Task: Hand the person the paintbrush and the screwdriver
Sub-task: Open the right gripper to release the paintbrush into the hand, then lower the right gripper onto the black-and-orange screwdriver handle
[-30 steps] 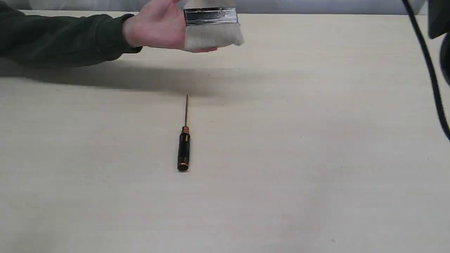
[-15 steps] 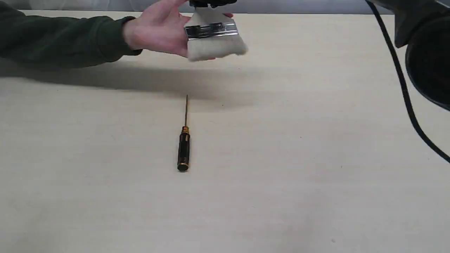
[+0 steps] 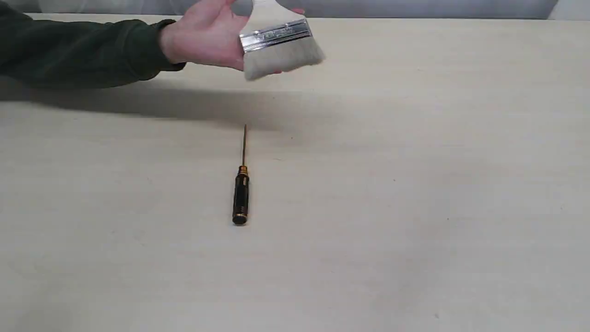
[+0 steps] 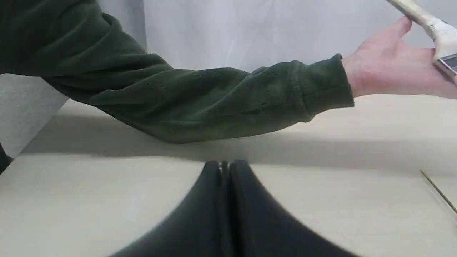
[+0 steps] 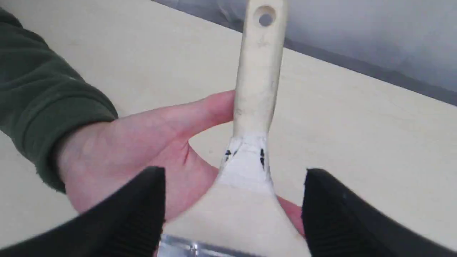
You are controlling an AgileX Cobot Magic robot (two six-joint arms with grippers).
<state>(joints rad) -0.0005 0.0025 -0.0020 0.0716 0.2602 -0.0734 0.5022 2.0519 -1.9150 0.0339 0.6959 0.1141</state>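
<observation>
The paintbrush (image 3: 279, 46) rests on the person's open hand (image 3: 207, 39) at the far edge of the table, bristles toward the near side and slightly tilted. In the right wrist view its pale handle (image 5: 259, 71) lies across the palm (image 5: 142, 142), between the wide-apart fingers of my open right gripper (image 5: 234, 173), which do not touch it. The screwdriver (image 3: 240, 196) lies flat on the table's middle with its thin shaft (image 4: 437, 191) pointing toward the hand. My left gripper (image 4: 224, 167) is shut and empty, well above the table near the green sleeve (image 4: 200, 100). Neither gripper shows in the exterior view.
The pale wooden table (image 3: 415, 207) stretches around the screwdriver. The person's forearm (image 3: 78, 50) crosses the far left of the table. A grey wall (image 4: 250, 32) stands behind the table's far edge.
The right arm and its cable have left the exterior view at the right and top. The black fingers above the brush are gone, and the brush now lies tilted in the hand.
</observation>
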